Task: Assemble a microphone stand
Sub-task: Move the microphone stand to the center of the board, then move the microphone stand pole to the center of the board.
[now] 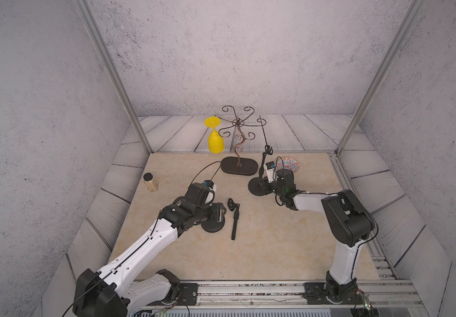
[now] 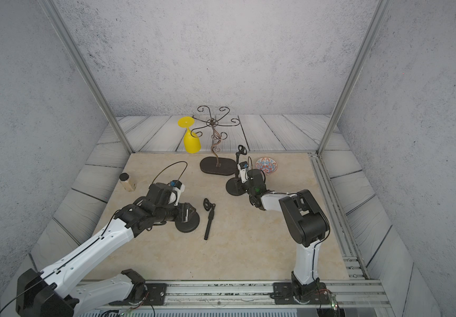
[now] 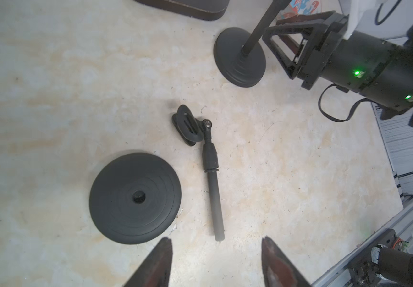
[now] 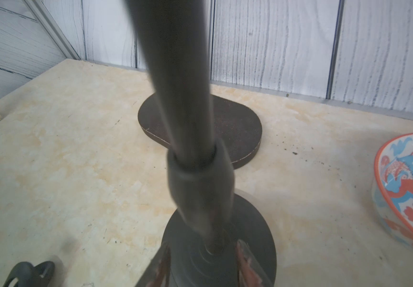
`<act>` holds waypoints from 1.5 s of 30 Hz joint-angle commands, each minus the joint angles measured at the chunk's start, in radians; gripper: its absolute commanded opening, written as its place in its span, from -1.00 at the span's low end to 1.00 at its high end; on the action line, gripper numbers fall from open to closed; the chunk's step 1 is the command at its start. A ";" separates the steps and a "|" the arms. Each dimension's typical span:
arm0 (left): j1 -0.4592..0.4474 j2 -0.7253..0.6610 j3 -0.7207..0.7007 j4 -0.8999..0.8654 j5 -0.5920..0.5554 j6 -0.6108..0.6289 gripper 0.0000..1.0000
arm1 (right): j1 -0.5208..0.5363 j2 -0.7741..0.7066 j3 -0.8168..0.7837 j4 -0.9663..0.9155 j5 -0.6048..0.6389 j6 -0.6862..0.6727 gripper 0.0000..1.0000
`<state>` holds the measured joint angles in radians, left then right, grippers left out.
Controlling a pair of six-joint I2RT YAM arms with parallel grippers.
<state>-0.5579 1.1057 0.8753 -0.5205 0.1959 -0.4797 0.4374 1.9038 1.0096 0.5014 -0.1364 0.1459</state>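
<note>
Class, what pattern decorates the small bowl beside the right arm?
The small bowl carries orange-red and blue floral motifs on white, orange-rimmed; clearest in the right wrist view.

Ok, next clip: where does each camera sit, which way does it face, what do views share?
Top views: high at the front, looking down toward the back wall; left arm and right arm show.
Left wrist: above the table, looking down at loose base and loose pole; left gripper tips at the edge.
Right wrist: low, facing the back, standing pole close in front; right gripper tips flank its foot.
Shared: both wrist views show the standing pole.
</note>
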 commanded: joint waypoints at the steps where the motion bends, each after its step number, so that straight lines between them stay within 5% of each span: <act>1: 0.010 -0.003 -0.026 0.045 0.006 -0.030 0.21 | -0.002 -0.040 -0.035 -0.023 0.010 0.022 -0.10; 10: 0.097 0.040 -0.075 0.085 0.054 -0.068 0.22 | -0.002 -0.149 -0.159 -0.019 0.004 0.063 -0.02; 19: 0.227 0.158 -0.146 0.137 0.088 -0.127 0.26 | 0.178 -0.356 -0.126 -0.505 0.029 0.169 0.04; 29: 0.351 0.258 -0.178 0.114 0.081 -0.134 0.31 | 0.414 -0.158 0.113 -0.830 0.156 0.460 -0.04; 45: 0.371 0.406 -0.196 0.237 0.104 -0.129 0.32 | 0.490 0.065 0.316 -0.954 0.161 0.607 -0.05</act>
<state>-0.1955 1.4742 0.6910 -0.2943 0.2893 -0.6098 0.9207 1.9182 1.3132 -0.3908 0.0067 0.7105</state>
